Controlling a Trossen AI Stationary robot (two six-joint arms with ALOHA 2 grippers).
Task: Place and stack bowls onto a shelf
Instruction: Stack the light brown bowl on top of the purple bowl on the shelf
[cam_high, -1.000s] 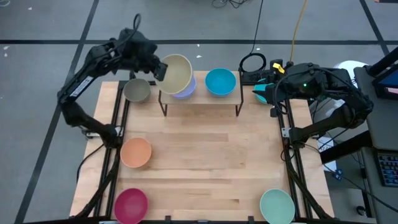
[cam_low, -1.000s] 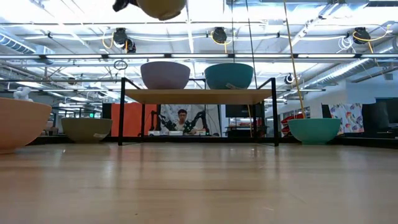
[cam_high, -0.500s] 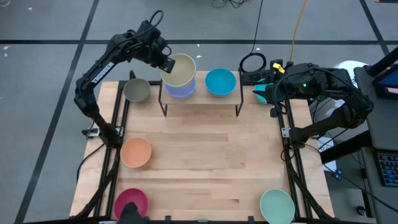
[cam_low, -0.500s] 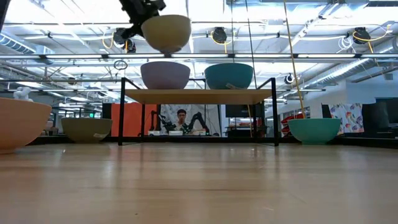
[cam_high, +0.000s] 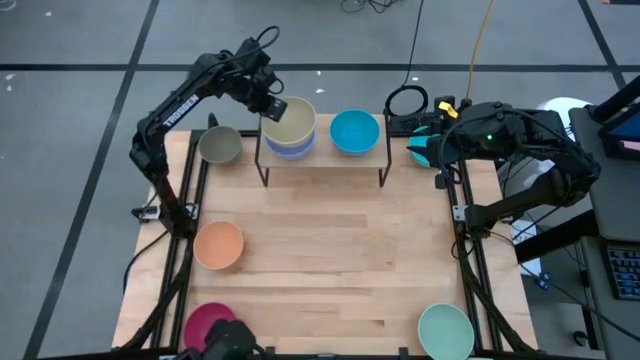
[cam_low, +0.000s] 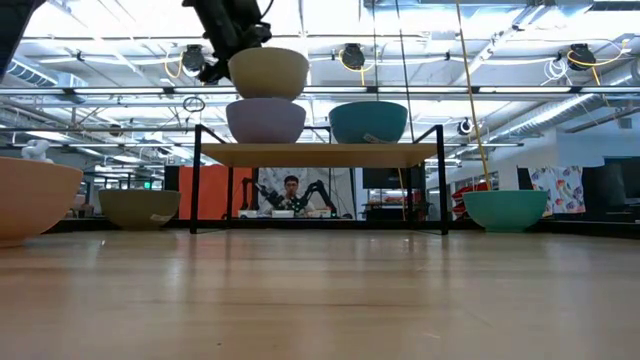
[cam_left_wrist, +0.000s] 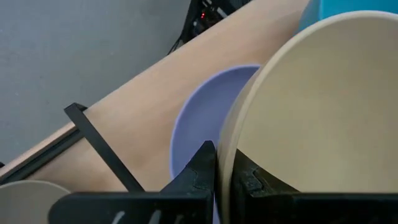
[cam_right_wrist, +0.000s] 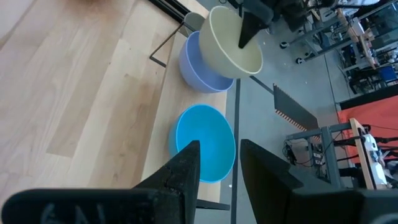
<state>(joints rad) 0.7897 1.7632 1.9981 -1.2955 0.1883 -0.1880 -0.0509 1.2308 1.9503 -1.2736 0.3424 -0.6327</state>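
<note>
My left gripper (cam_high: 272, 106) is shut on a pale yellow bowl (cam_high: 292, 122) and holds it over the periwinkle bowl (cam_high: 292, 149), which stands on the left end of the shelf (cam_high: 322, 165). A cyan bowl (cam_high: 354, 131) stands on the shelf's right end. In the low view the yellow bowl (cam_low: 268, 72) hangs level right above the periwinkle bowl (cam_low: 265, 121). My right gripper (cam_right_wrist: 217, 163) is open and waits at the table's far right corner, off the shelf's right end. Olive-grey (cam_high: 220, 146), orange (cam_high: 218, 245), magenta (cam_high: 208, 326) and mint green (cam_high: 445, 330) bowls stand on the table. My left gripper pinches the yellow bowl's rim (cam_left_wrist: 227, 146) on its far-left side, one finger (cam_left_wrist: 247, 180) inside the bowl and one finger (cam_left_wrist: 200, 169) outside. The fingers come slanting down from the far left. The bowl sits upright; whether its base touches the periwinkle bowl, I cannot tell.
A teal bowl (cam_low: 505, 210) stands on the table right of the shelf, under my right arm. Black rails (cam_high: 190, 200) run along both table sides. A dark thing (cam_high: 232, 345) shows at the near edge by the magenta bowl. A person (cam_low: 291, 190) sits far behind the table.
My left gripper has carried the yellow bowl toward the far edge and a little right, then down. The bowl was tilted on its side high above the shelf; now it is level and just over the periwinkle bowl. A dark thing has come into view at the near edge.
</note>
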